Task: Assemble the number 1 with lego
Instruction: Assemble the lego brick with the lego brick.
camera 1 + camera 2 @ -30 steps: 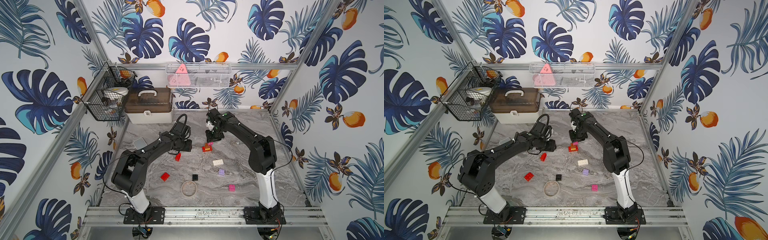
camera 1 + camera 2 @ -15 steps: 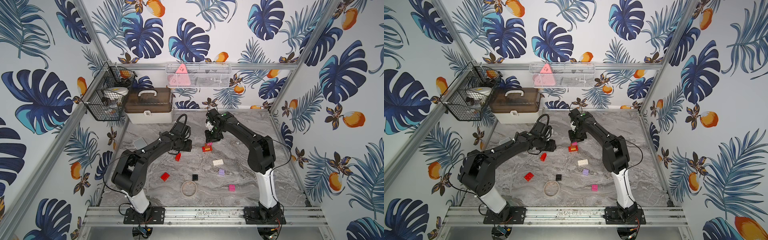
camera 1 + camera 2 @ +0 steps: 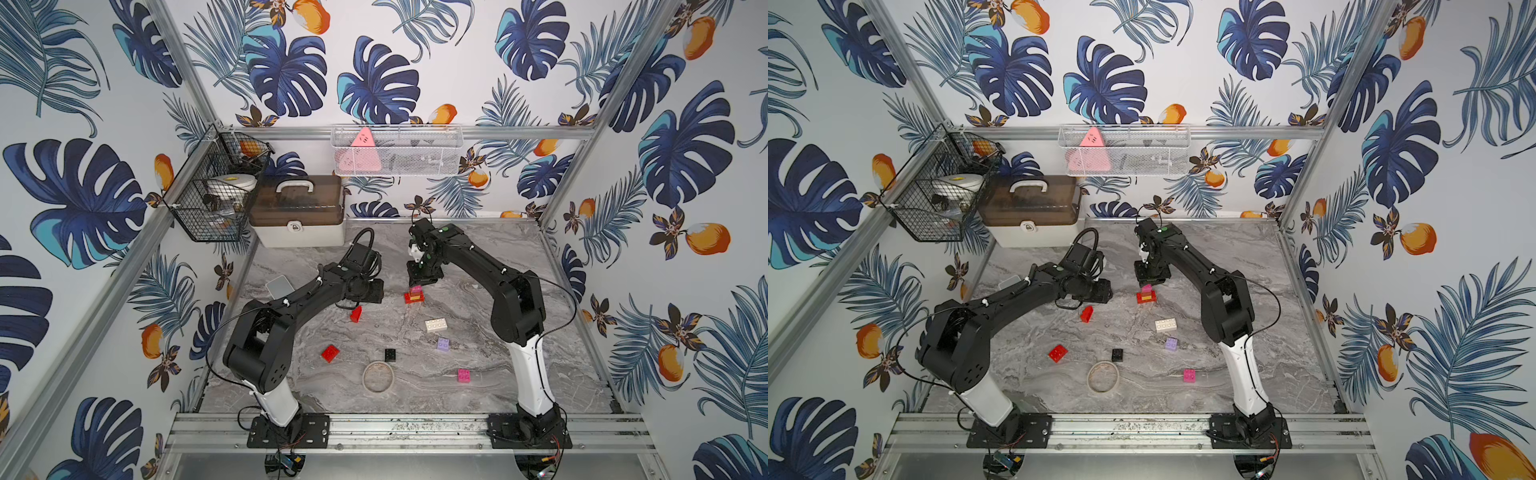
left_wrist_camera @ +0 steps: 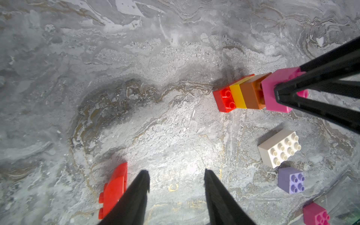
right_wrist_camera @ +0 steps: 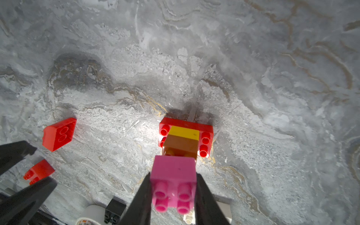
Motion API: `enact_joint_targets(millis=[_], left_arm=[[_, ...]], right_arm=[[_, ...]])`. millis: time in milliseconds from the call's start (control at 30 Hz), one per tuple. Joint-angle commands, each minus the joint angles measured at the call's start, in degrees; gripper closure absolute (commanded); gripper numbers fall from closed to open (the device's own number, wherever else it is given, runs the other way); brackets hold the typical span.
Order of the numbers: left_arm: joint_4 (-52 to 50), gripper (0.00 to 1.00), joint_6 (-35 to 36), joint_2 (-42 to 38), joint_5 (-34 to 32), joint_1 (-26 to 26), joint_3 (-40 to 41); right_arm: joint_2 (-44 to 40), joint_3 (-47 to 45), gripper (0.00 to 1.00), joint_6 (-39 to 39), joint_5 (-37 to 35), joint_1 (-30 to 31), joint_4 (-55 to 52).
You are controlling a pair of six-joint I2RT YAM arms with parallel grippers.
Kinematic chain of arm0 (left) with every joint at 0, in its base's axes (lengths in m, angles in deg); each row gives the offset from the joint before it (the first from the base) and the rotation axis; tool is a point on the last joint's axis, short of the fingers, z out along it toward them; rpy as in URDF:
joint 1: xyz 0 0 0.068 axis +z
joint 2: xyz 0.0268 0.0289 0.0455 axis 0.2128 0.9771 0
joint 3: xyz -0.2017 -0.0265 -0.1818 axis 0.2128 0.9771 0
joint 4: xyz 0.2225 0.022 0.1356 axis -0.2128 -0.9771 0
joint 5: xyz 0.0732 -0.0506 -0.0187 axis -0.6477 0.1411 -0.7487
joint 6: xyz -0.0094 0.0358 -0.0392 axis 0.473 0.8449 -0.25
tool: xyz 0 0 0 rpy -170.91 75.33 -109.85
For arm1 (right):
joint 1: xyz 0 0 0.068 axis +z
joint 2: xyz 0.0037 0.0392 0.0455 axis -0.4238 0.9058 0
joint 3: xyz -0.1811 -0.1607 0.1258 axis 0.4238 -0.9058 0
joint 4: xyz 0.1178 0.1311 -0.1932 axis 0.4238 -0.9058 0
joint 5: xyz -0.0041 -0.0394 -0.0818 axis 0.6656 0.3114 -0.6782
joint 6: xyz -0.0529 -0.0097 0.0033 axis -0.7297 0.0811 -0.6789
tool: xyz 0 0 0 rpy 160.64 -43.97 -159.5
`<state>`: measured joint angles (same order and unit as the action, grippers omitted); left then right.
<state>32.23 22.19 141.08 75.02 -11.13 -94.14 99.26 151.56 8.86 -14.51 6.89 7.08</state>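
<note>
Right gripper (image 5: 173, 175) comes down from above, its fingers pinching the pink brick (image 4: 272, 93) by two opposite side walls. That leaves the studded top and hollow underside free, which suits pressing it down. The pink brick sits at the top of the stack (image 3: 415, 296), which stands on the table (image 3: 478, 374) towards the back, between the two arms. From the bottom up the stack is a wide red base brick (image 5: 186, 122), a yellow brick (image 5: 184, 132) and an orange brick (image 5: 181, 145). The broad base probably serves as the foot of the "1" and keeps the narrow column upright. In both wrist views orange studs show below the pink brick, so it looks lined up but not pressed home. Left gripper (image 4: 176, 172) hangs low over the table, fingers spread and holding nothing. The tipped red brick (image 4: 115, 187) lies on its side just beside one finger. That arm seems parked clear of the stack and does not brace it, so any downward push is borne by the base alone. Spare pieces lie loose nearer the arm bases: white brick (image 4: 278, 148), lilac brick (image 4: 291, 180), magenta brick (image 4: 315, 214), black brick (image 3: 390, 354) and flat red brick (image 3: 330, 352). The tan ring (image 3: 377, 376) lies among them. Risk noted: an off-centre press could tip the column.
</note>
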Motion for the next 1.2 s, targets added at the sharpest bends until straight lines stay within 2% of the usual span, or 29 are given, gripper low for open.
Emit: enact_joint_targets(millis=[0, 367, 533, 667, 967, 1167], left_arm=[[-0.4, 0.48, 0.6, -0.5, -0.7, 0.1, -0.5], [-0.5, 0.48, 0.6, -0.6, -0.9, 0.1, -0.3], [-0.5, 0.48, 0.6, -0.6, -0.8, 0.1, -0.4], [-0.4, 0.48, 0.5, -0.6, -0.6, 0.1, -0.4], [-0.3, 0.48, 0.5, -0.4, -0.4, 0.1, -0.4], [-0.3, 0.48, 0.5, -0.4, -0.5, 0.2, -0.3]], right_arm=[[0.7, 0.8, 0.83, -0.2, -1.4, 0.4, -1.6], [4.5, 2.9, 0.84, -1.2, -4.8, 0.6, -5.7], [4.9, 1.5, 0.85, -0.9, -6.7, 2.8, -6.4], [3.8, 0.0, 0.87, 0.0, -7.9, 3.5, -5.5], [-1.2, -6.8, 1.0, 3.5, -8.0, 3.9, 0.5], [-2.4, -11.4, 1.0, 3.6, -7.1, 4.0, 4.8]])
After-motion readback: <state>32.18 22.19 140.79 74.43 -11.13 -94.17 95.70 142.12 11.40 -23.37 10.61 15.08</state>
